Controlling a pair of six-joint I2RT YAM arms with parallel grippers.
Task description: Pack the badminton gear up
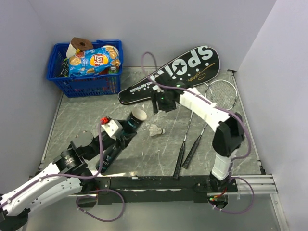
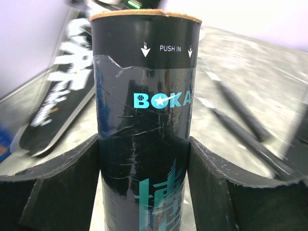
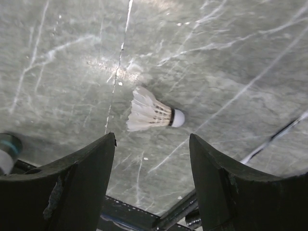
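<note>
White "PUSH IN" between two arrows and teal "BOKA" stand on the dark tube [image 2: 144,120] — big white "SPO…" on the black cover [image 1: 178,72] by the far edge of the bench [image 1: 82,118] — and "Lay's" on the chip bag [image 1: 94,61] in the blue basket [image 1: 84,85], far left corner.

Black BOKA tube [image 2: 144,120] tilted, white inside, perhaps shuttlecocks; one shuttlecock [image 1: 156,130] lies sideways near parallel rackets [image 1: 181,156]; cover [image 1: 187,67] behind.

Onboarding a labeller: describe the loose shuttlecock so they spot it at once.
Start at the grey marbled table. Mid-table, between the dark tube and the two racket handles, lies the shuttlecock. Small white feathered cone on its side; its neighbours are long and dark.
</note>
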